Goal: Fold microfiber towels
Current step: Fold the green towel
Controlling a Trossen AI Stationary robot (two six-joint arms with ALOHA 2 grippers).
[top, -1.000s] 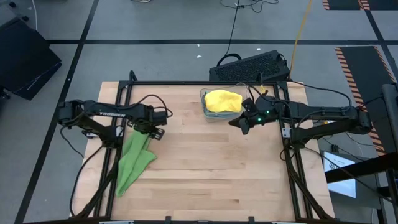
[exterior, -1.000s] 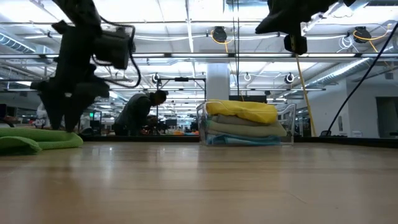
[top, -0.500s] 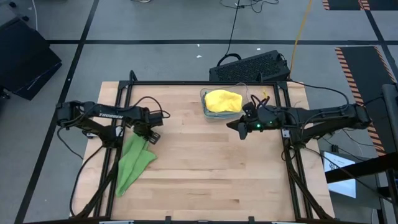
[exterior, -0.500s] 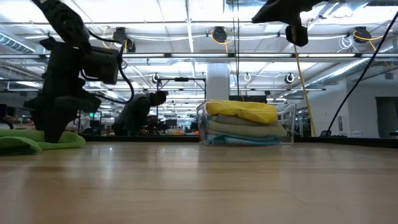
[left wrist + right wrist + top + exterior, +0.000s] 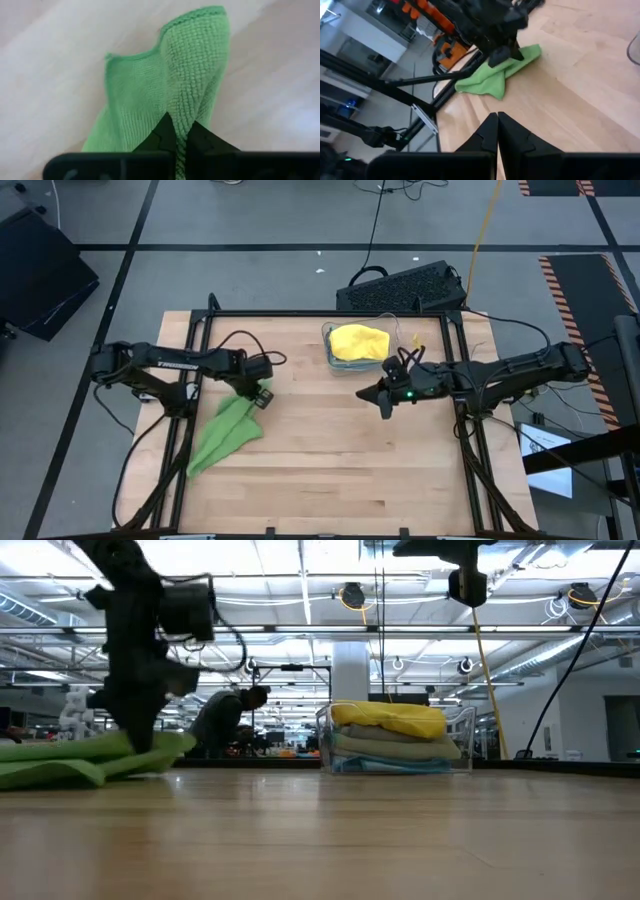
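- The bright green towel lies crumpled on the table's left side.
- Left gripper is pinched on its upper edge.
- Soft and limp (it will sag), so corners suit best.
- Right gripper hovers mid-table, closed and empty.

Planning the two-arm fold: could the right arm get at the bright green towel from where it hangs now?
Probably yes. Bare wooden table lies between the shut, empty right gripper and the bright green towel. Only the left gripper, shut on the towel's near end, crowds that side.
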